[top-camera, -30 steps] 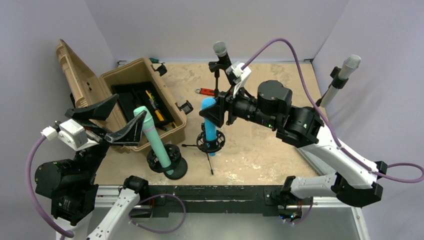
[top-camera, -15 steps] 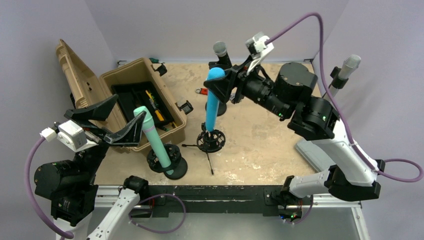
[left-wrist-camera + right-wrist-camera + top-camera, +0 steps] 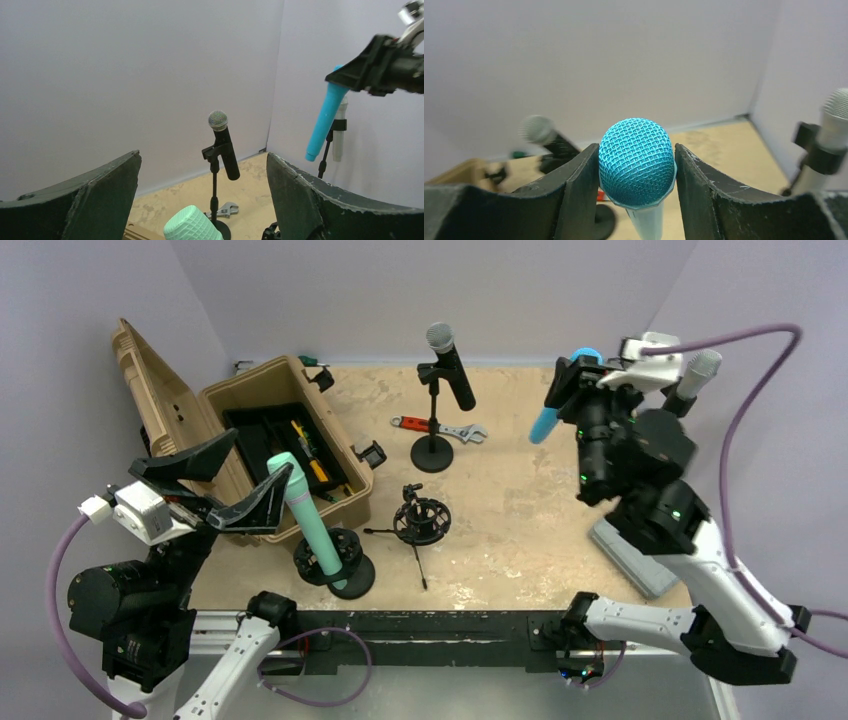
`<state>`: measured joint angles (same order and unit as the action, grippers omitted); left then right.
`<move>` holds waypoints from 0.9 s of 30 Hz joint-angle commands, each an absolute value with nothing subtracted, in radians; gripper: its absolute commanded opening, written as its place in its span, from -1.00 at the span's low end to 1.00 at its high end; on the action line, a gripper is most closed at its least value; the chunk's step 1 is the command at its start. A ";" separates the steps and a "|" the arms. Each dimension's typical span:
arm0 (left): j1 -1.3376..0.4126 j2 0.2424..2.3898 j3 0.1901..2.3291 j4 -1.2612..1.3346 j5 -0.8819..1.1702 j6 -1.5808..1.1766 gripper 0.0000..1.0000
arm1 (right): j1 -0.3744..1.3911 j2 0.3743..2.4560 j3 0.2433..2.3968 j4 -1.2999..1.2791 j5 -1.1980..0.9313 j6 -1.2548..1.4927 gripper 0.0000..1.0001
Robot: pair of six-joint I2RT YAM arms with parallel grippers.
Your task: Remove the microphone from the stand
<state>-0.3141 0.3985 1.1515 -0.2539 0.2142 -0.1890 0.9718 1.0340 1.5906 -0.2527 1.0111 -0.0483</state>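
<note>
toolbox (image 3: 285, 430) open at far left, tools inside too small to name. left gripper (image 3: 225, 485) jaws wide apart, touching nothing, just beside mint microphone (image 3: 312, 525). right gripper (image 3: 575, 372) clamped on head of blue microphone (image 3: 543, 425), tilted in air at far right, well apart from tripod stand (image 3: 421, 520) at table centre. from above, head mostly hidden between fingers; in wrist view body cut off. silver microphone (image 3: 700, 368) stand hidden behind right arm. wrench (image 3: 445, 428) partly behind black microphone (image 3: 452, 365) pole.

blue microphone (image 3: 545, 423): lifted clear of tripod stand (image 3: 421, 520) | right arm (image 3: 640, 455): swung up, right, toward far corner
</note>
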 commanded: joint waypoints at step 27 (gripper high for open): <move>-0.302 0.394 1.124 -0.198 0.238 -0.223 0.83 | 0.225 2.213 2.034 -0.241 0.400 0.056 -1.00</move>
<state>-0.3141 0.3985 1.1255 -0.2401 0.2241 -0.2012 0.2508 2.1231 1.8671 -0.2687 0.5053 0.0937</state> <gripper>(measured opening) 0.919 0.495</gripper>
